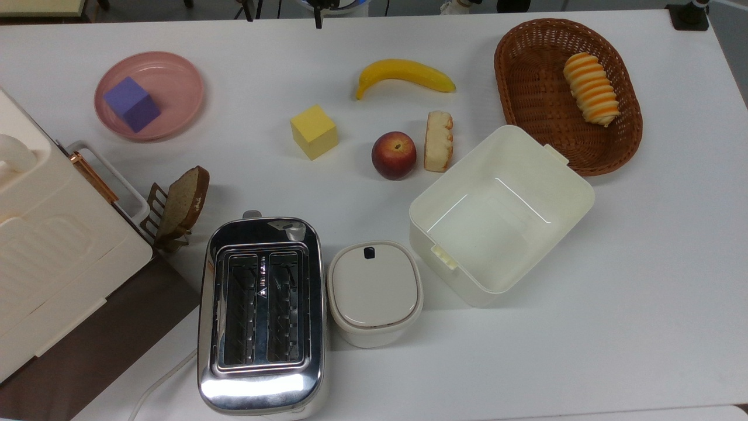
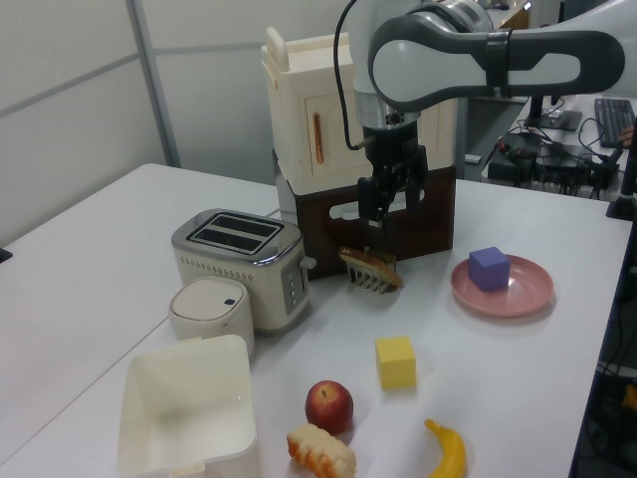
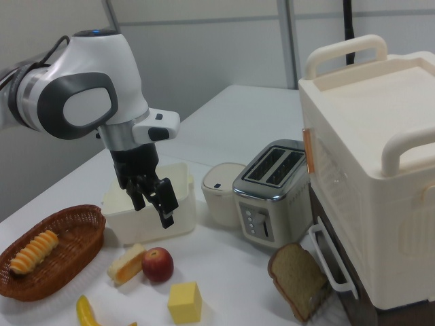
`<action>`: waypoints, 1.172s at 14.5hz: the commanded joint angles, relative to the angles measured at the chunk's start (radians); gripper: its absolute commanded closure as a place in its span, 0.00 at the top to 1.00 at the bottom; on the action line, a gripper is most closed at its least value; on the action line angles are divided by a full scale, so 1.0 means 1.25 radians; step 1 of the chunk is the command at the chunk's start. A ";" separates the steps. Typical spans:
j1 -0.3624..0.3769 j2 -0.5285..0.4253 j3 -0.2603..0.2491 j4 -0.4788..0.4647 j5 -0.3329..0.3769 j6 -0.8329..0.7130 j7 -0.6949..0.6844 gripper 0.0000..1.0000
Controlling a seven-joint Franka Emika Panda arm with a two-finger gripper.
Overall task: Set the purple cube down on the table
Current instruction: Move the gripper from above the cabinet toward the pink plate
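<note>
The purple cube (image 1: 131, 104) (image 2: 489, 268) rests on a round pink plate (image 1: 178, 82) (image 2: 526, 294) near the top view's far left corner of the white table (image 1: 643, 304) (image 2: 90, 249) (image 3: 238, 115). My gripper (image 2: 386, 211) (image 3: 155, 212) hangs in the air, open, with nothing between its fingers. In the left view it is above the toast rack, left of the plate and well apart from the cube. In the right view it hangs in front of the white box, above the peach.
On the table lie a yellow cube (image 1: 314, 132), a peach (image 1: 394, 155), a banana (image 1: 405, 75), a pastry piece (image 1: 439, 141), and a wicker basket (image 1: 526, 76) holding a bread roll. Nearer stand an open white box (image 1: 561, 222), a lidded pot (image 1: 374, 290), a toaster (image 1: 260, 316), a toast rack with bread (image 1: 181, 207), and a cream oven (image 1: 52, 245).
</note>
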 commanded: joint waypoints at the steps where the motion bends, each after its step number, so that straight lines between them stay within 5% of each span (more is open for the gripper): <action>1: 0.003 0.009 -0.009 0.015 0.019 -0.026 0.012 1.00; 17: -0.005 0.011 -0.023 0.015 0.020 -0.026 -0.020 1.00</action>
